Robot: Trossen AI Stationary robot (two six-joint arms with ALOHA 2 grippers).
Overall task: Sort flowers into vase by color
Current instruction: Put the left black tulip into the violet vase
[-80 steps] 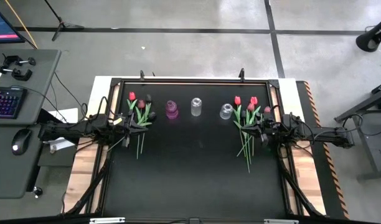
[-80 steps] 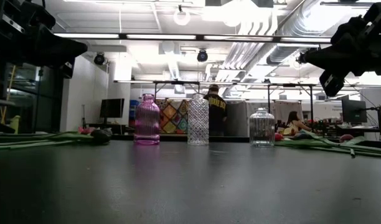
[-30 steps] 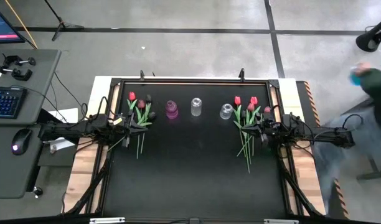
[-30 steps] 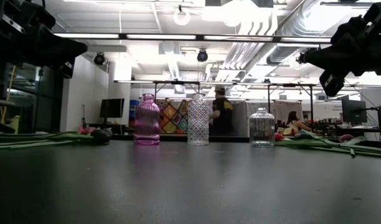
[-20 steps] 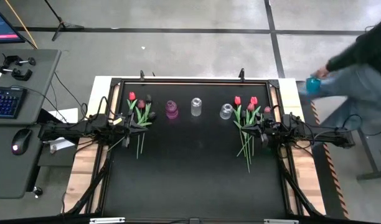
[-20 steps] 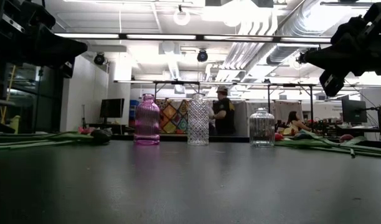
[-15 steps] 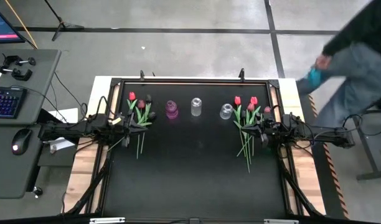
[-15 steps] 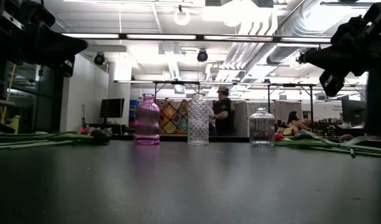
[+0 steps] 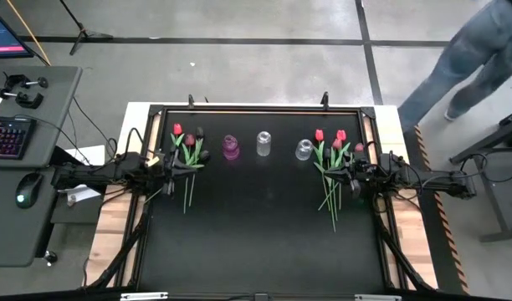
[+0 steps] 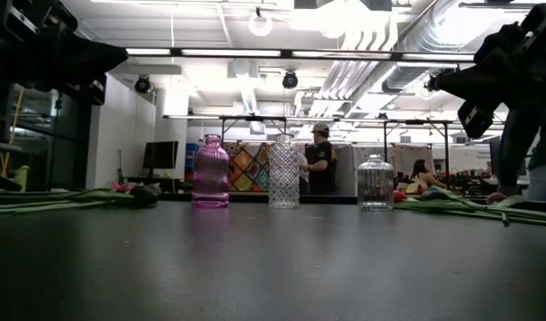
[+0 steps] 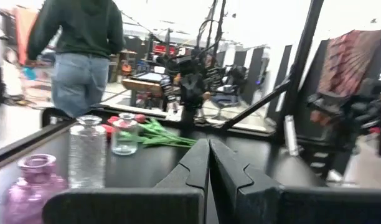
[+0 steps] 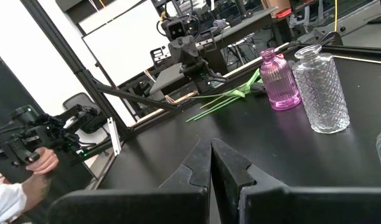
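The black rectangular counter (image 9: 264,226) lies bare across its middle and whole 6 o'clock half; everything sits toward 12. At its 3 o'clock edge, outside the frame, a person in blue jeans (image 9: 465,58) walks on the floor. Three empty vases stand in a row: a pink ribbed glass bottle (image 9: 231,147), a tall clear cut-glass vase (image 9: 263,143) and a short clear glass jar (image 9: 304,150). Tulip flowers lie flat in two bunches, a mixed red- and dark-headed bunch (image 9: 189,150) at 10 o'clock and a red-headed bunch (image 9: 333,159) at 2 o'clock. The left hand (image 9: 169,164) hovers beside the first, fingers together, holding nothing; the right hand (image 9: 351,177) by the second, likewise pressed together.
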